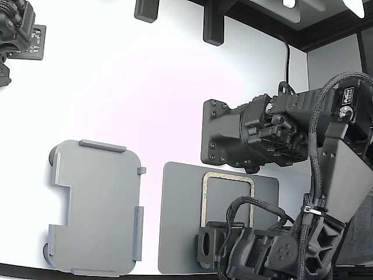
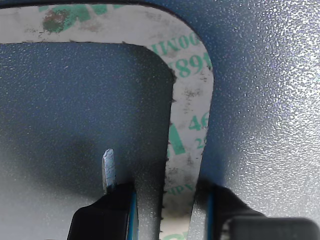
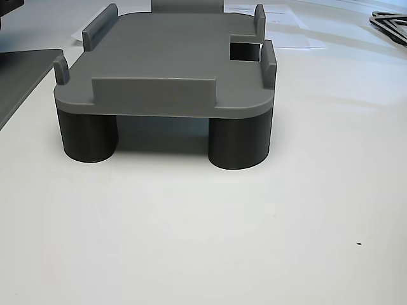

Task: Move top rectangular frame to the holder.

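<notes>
Your arm (image 1: 326, 192) fills the exterior view's right, reaching down over the dark mat (image 1: 180, 221) at the near edge of the table (image 1: 145, 105). The holder (image 1: 96, 207) stands well apart on that view's left, raised on dark round feet and bare on top. The frame (image 1: 205, 198) lies flat on the mat. In the wrist view your gripper (image 2: 172, 210) is spread, one finger either side of a frame side (image 2: 192, 125), not yet pinching it. Watch out: the frame looks thin and flat to the mat, so the fingers may close above it or slide off, and a one-sided pinch could let it droop and catch the holder's raised tabs.
</notes>
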You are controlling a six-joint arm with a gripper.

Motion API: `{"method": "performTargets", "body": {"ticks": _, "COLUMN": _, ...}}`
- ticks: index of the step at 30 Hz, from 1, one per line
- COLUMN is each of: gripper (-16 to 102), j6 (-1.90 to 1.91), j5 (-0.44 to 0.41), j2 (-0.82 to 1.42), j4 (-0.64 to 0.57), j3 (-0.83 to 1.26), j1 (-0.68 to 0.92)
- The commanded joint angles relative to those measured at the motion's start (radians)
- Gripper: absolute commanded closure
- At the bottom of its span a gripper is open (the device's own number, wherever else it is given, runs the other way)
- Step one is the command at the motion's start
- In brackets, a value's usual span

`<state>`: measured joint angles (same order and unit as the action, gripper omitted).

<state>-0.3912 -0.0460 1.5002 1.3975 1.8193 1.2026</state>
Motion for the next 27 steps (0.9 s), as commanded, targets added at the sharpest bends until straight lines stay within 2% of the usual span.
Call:
{"method": "performTargets", "body": {"ticks": 1, "gripper": 44, "j6": 0.008, "j5": -0.011, "j2": 0.015, "j4": -0.006, "j3": -0.023, "j1": -0.008}}
{"method": "performTargets", "body": {"ticks": 7, "gripper": 96, "j6": 0.034, "j5": -0.052, "j2": 0.012, "j4": -0.021, "j3": -0.014, "j1": -0.006}}
{"method": "performTargets", "body": {"ticks": 14, "gripper": 97, "j6": 0.081, "j5": -0.098, "j2": 0.011, "j4": 0.075, "j3": -0.130, "j1": -0.005}}
{"method": "performTargets", "body": {"ticks": 18, "gripper": 97, "j6": 0.195, "j5": -0.172, "j2": 0.040, "j4": 0.163, "j3": -0.236, "j1": -0.009}}
{"method": "performTargets", "body": {"ticks": 25, "gripper": 97, "j6": 0.776, "j5": -0.313, "j2": 0.123, "j4": 0.190, "j3": -0.307, "j1": -0.038}}
{"method": "performTargets", "body": {"ticks": 27, "gripper": 97, "j6": 0.834, "j5": -0.336, "j2": 0.141, "j4": 0.192, "j3": -0.308, "j1": -0.057}}
